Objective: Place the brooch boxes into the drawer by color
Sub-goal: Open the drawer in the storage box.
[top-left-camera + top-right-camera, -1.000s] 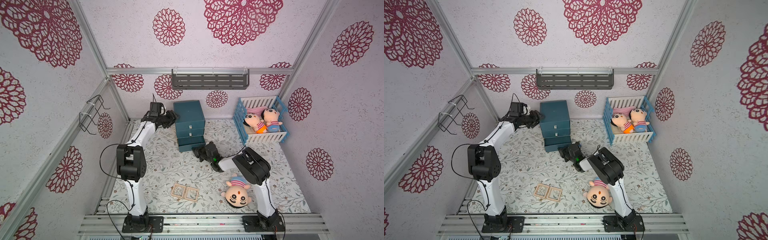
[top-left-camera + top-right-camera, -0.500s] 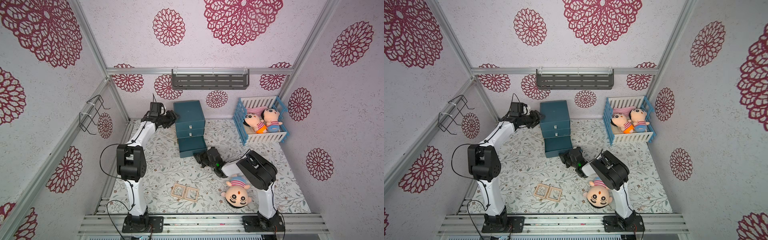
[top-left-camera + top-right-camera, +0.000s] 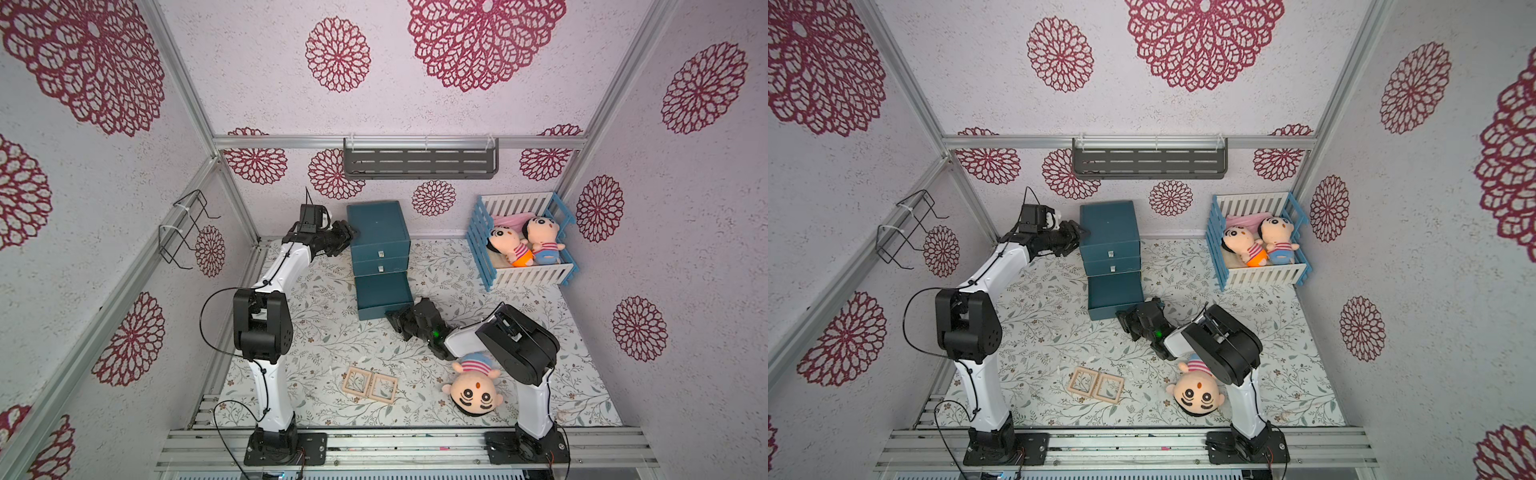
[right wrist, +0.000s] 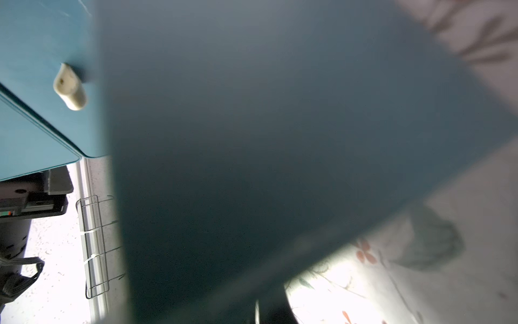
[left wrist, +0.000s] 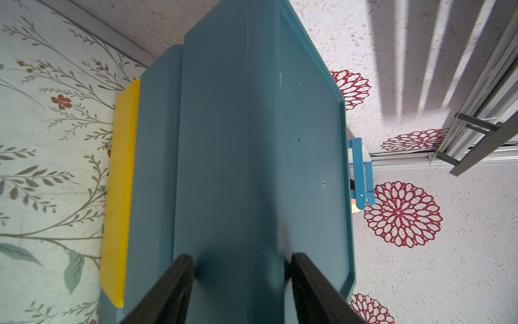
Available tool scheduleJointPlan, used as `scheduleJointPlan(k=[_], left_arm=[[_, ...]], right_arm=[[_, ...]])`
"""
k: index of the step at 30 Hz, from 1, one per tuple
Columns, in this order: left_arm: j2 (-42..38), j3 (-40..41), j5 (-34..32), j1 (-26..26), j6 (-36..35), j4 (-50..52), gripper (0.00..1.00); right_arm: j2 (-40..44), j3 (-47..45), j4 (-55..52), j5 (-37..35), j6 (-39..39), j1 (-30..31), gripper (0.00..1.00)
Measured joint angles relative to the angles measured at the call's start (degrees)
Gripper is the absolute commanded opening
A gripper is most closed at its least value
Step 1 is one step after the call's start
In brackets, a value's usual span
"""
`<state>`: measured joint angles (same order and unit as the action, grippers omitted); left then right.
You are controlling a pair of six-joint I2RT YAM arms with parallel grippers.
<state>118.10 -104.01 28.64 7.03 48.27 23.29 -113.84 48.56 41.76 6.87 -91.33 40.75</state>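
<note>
Two light wood brooch boxes [image 3: 369,384] [image 3: 1095,385] lie side by side on the floral floor near the front. The teal cabinet [image 3: 376,224] [image 3: 1108,224] stands at the back, and its bottom drawer [image 3: 384,293] [image 3: 1115,293] is pulled out. My right gripper [image 3: 392,318] [image 3: 1123,318] is shut at the drawer's front, covering its handle. The right wrist view is filled by the blurred drawer front [image 4: 280,140]. My left gripper [image 3: 351,232] [image 3: 1084,232] [image 5: 241,263] presses the cabinet's upper left corner, jaws apart astride the edge.
A blue and white crib [image 3: 528,276] with two plush dolls stands at the back right. Another doll [image 3: 476,388] lies on the floor under my right arm. A grey shelf [image 3: 419,162] hangs on the back wall, a wire rack [image 3: 183,228] on the left wall. The cabinet's lowest tier has a yellow side.
The bottom drawer has slid out toward the front as my right gripper drew back with it. The left arm has stayed at the cabinet's corner.
</note>
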Motion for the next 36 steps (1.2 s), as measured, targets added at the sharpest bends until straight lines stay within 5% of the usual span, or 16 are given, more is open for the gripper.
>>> scheduleJointPlan(k=[5, 11, 24, 36], left_arm=[[0.0, -0.1, -0.2, 0.0, 0.0, 0.3, 0.66], [0.0, -0.2, -0.9, 0.0, -0.2, 0.9, 0.68], [-6.2, 2.5, -5.7, 0.2, -0.3, 4.4, 0.69], [-21.4, 14.1, -10.0, 2.7, -2.4, 8.5, 0.67]], right_arm=[[0.9, -0.1, -1.2, 0.0, 0.0, 0.0, 0.36], [4.0, -0.2, -4.0, 0.0, 1.6, 0.0, 0.46], [16.6, -1.0, -14.3, 0.4, 13.1, -1.5, 0.46], [33.0, -1.3, -28.4, 5.6, 39.6, -4.4, 0.46]])
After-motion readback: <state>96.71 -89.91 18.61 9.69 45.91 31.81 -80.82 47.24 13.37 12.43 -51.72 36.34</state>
